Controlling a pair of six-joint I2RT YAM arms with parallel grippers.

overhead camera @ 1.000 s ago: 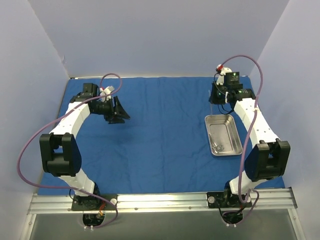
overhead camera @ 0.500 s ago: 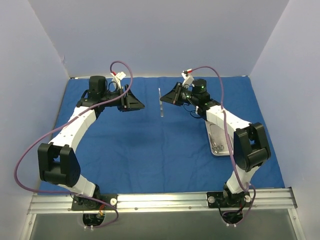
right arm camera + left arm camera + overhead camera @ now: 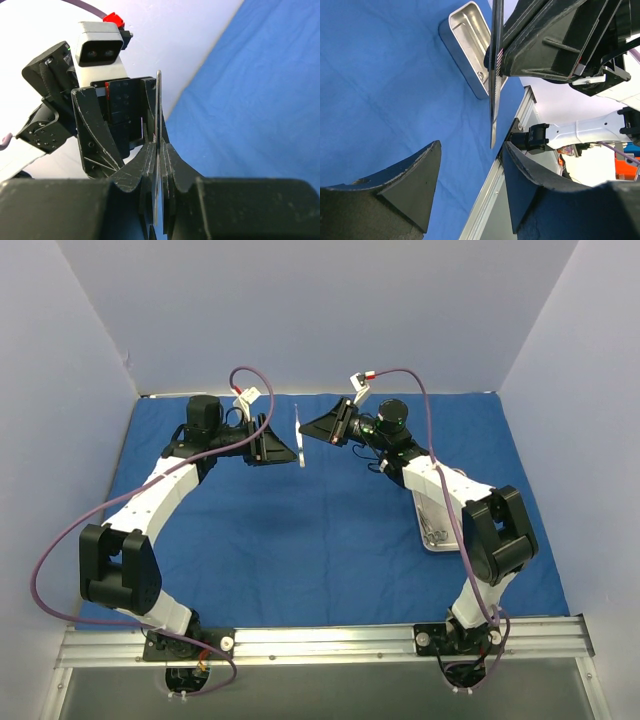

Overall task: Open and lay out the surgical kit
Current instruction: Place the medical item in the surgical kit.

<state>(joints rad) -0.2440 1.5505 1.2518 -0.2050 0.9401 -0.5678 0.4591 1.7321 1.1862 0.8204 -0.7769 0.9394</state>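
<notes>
**Instrument held upright between two grippers at the far middle**

The right gripper is clenched on a thin silver instrument. It holds the instrument upright above the far middle of the blue cloth wrap, and the right wrist view shows both fingers pressed flat against the strip.

The left gripper faces it from the left, released, with its fingers part open. In the left wrist view the instrument's lower end sits in the gap between those fingers and touches neither.

The steel tray lies on the cloth at the right, partly hidden under the right arm. A few small instruments lie inside it, too small to tell apart.
</notes>
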